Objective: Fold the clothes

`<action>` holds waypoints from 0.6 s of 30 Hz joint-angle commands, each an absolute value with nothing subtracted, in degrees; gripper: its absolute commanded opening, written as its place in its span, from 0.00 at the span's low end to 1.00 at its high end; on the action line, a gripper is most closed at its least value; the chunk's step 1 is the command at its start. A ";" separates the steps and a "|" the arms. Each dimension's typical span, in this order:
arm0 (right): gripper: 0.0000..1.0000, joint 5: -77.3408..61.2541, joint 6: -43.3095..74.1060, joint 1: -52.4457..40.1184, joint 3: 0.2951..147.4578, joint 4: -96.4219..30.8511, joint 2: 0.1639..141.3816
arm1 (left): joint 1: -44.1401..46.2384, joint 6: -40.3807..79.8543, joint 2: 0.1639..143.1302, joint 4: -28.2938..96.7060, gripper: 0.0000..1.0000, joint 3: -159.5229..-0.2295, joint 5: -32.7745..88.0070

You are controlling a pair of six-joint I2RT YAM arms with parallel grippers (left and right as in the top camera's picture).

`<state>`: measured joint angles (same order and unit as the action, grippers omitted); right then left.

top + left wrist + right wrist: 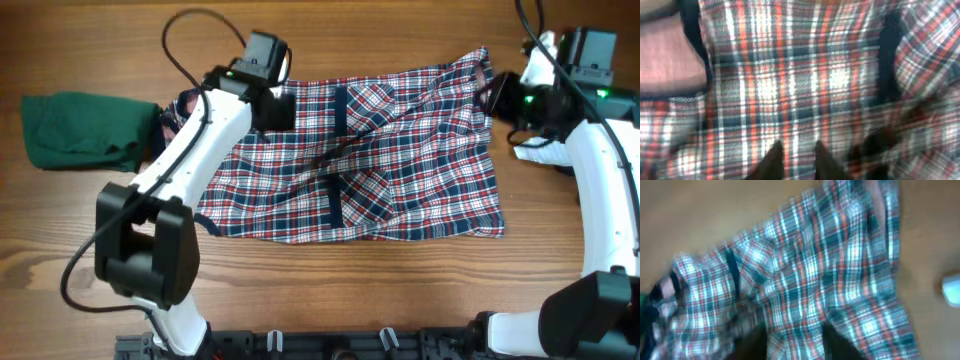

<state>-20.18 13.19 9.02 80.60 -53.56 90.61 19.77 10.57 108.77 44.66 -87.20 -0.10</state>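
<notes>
Green cloth (80,130) lies beside the plaid garment (380,170); neither left tool (797,152) nor right tool (792,337) grips it.

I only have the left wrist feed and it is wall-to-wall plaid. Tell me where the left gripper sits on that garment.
Observer: In the overhead view, the left gripper is at the far edge of the plaid garment, near its left end.
Operator: Now give me the right arm.
Observer: The right gripper is at the garment's far right corner, where the fabric bunches up.
Operator: Report anything else on the table.
Observer: A green garment lies bundled just left of the plaid one, on the wooden table.
</notes>
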 commanded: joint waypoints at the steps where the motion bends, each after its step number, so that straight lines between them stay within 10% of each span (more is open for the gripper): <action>1: 0.11 -20.64 13.28 7.09 76.49 -60.42 91.74 | 18.65 10.72 112.84 34.50 0.16 -87.35 -2.11; 18: 0.04 -7.94 42.35 1.83 35.90 -42.11 91.68 | 11.35 9.21 127.63 13.41 0.12 -87.35 0.38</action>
<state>-18.02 37.26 2.13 39.46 -40.29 88.97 13.10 10.15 126.23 15.16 -87.07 0.12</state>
